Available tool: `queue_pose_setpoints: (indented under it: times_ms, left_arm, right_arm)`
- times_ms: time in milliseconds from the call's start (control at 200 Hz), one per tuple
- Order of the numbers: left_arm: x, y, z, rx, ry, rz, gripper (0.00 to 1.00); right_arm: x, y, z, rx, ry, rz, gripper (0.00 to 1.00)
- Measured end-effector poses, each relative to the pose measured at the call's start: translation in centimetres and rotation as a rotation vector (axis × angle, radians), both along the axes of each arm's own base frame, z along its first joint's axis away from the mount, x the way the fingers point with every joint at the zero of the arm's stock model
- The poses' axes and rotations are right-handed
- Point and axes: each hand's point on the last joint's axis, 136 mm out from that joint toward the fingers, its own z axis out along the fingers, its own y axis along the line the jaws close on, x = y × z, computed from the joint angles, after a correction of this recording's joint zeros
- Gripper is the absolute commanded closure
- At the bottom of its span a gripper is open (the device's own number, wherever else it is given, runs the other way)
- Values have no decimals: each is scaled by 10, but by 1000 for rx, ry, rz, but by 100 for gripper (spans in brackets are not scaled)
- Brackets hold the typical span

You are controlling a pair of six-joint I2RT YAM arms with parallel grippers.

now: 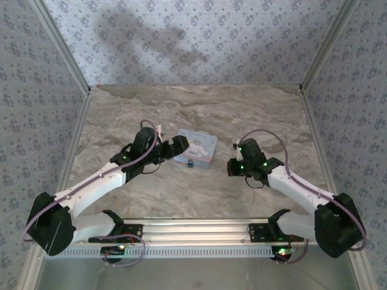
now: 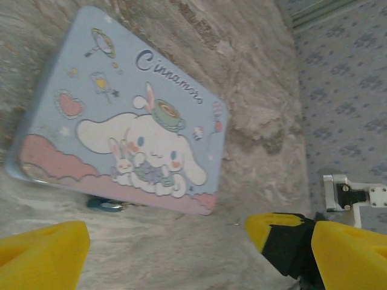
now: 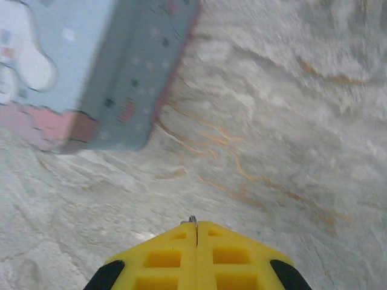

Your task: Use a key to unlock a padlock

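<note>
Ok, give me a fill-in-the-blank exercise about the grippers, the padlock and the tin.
1. The left gripper stands ____.
2. The right gripper is ____ on a thin metal piece.
3. The padlock lies by the pale ____ tin.
Missing: open; shut; blue.

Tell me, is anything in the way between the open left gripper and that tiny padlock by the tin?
Nothing visible. The padlock lies at the tin's near edge, and only bare table separates it from the open left gripper.
</note>
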Motion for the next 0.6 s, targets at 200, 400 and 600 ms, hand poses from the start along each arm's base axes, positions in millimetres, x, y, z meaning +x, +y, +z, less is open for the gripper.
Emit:
queue_pose_setpoints:
  times_ms: [200, 400, 600]
  left_arm:
    - [6, -22, 11, -244, 88, 25, 13]
    - [12, -41, 6, -415, 199, 47, 16]
    - [12, -54, 10, -544, 255, 51, 17]
  right_arm:
    - [10, 20, 41, 59, -112, 86, 100]
    - [11, 45, 68, 114, -189, 168, 100]
    - [16, 71, 90, 153, -244, 226, 100]
